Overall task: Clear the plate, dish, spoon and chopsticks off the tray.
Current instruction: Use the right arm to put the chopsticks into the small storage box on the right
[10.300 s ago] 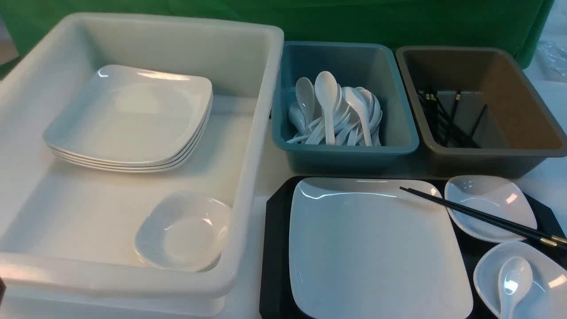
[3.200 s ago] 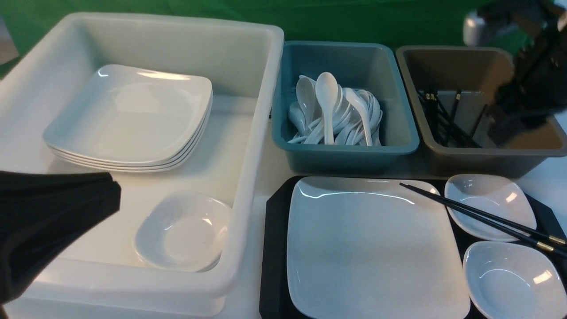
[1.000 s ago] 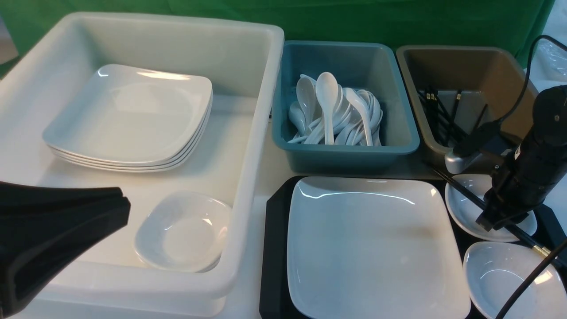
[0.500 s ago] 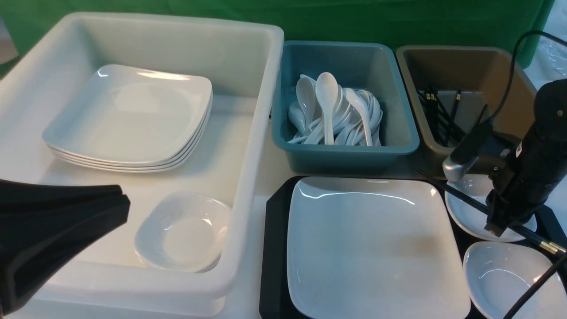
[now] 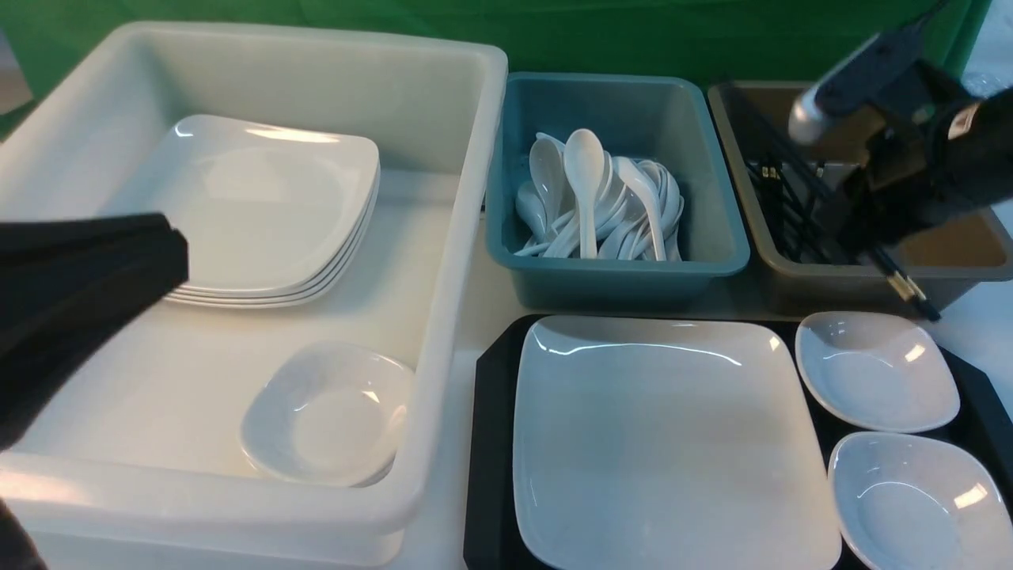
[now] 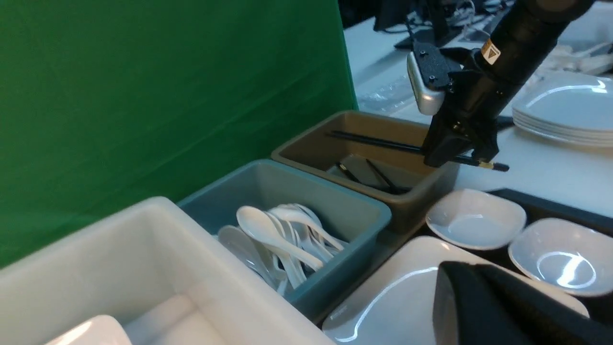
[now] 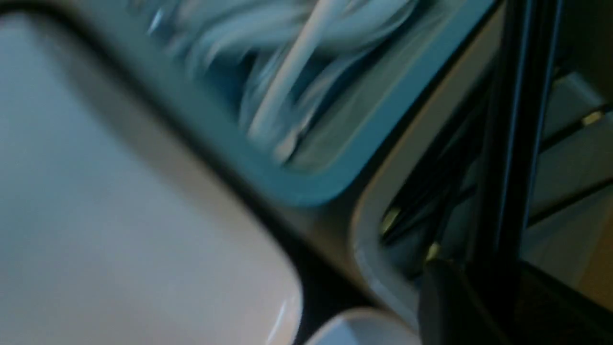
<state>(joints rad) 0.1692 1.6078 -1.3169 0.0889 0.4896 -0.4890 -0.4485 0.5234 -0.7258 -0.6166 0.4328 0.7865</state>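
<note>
My right gripper (image 5: pixel 870 237) is shut on the black chopsticks (image 5: pixel 910 289) and holds them slanted above the brown bin (image 5: pixel 839 281). Their gold-banded ends stick out past the bin's front wall, and the left wrist view shows the chopsticks (image 6: pixel 378 141) level over the bin. The large white plate (image 5: pixel 673 443) lies on the black tray (image 5: pixel 491 443), beside two small white dishes (image 5: pixel 877 370) (image 5: pixel 918 499). White spoons (image 5: pixel 586 190) lie piled in the teal bin (image 5: pixel 617 277). My left gripper (image 5: pixel 174 257) hangs shut and empty over the white tub (image 5: pixel 443 332).
The white tub holds a stack of square plates (image 5: pixel 237 214) and a small dish (image 5: pixel 328 412). More chopsticks (image 5: pixel 791 214) lie in the brown bin. A green cloth (image 5: pixel 633 36) hangs behind the bins. More plates (image 6: pixel 565 110) are stacked on the table beyond.
My right gripper has lifted the chopsticks off the small dishes and carried them up and back over the brown bin. My left gripper has risen well up over the tub.
</note>
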